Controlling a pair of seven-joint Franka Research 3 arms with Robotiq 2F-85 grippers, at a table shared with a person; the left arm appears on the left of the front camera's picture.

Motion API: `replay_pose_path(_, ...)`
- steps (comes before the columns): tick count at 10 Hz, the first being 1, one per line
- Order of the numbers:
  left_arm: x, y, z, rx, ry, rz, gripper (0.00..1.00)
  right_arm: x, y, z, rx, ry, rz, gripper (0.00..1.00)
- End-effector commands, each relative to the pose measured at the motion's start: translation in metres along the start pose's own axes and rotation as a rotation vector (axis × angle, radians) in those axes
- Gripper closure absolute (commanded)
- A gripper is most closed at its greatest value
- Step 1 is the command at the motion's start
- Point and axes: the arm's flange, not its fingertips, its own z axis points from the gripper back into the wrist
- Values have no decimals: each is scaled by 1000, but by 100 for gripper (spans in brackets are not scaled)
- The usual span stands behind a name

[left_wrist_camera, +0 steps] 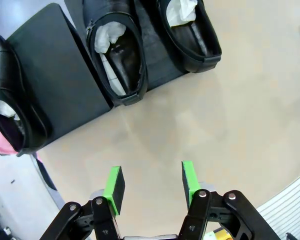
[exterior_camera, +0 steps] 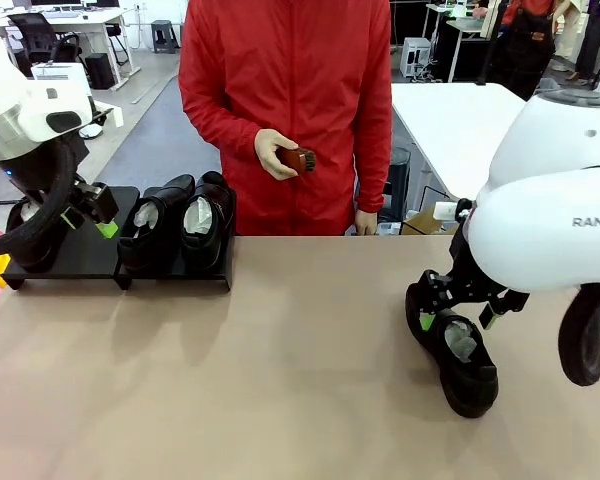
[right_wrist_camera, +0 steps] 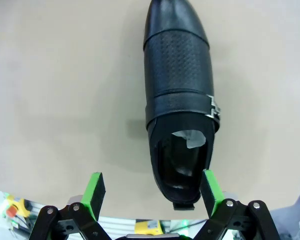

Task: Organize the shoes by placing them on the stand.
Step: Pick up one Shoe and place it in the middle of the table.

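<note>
- While its green-padded fingers stand wide apart with nothing between them, the right gripper [right_wrist_camera: 151,192] hangs just above the heel of a black dress shoe [right_wrist_camera: 179,95] lying on the beige table [right_wrist_camera: 65,90]; one pad [right_wrist_camera: 210,191] sits just beside the heel's edge.
- From the front, that shoe [exterior_camera: 453,346] lies alone on the robot's right side of the table, well apart from the stand [exterior_camera: 88,248].
- Partly spread and empty, the left gripper [left_wrist_camera: 152,184] hovers over bare table near the stand's front edge [left_wrist_camera: 65,90].
- Two shoes [exterior_camera: 178,222] sit side by side on the stand's right panel, white paper [left_wrist_camera: 109,34] inside them; a third shoe [left_wrist_camera: 12,95] rests at the far end of the left panel.
- Across the table, a person in a red jacket holds a small brown brush [exterior_camera: 298,159] in one hand [exterior_camera: 275,153].
</note>
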Motion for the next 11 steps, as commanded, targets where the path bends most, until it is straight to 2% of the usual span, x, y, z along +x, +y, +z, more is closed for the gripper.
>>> replay_pose_path(1,-3,2,-1,0,2,-14,39,9,6,-2,6,50,51,0)
replay_pose_path(11,-3,2,-1,0,2,-14,39,15,20,-62,69,117,-4,0)
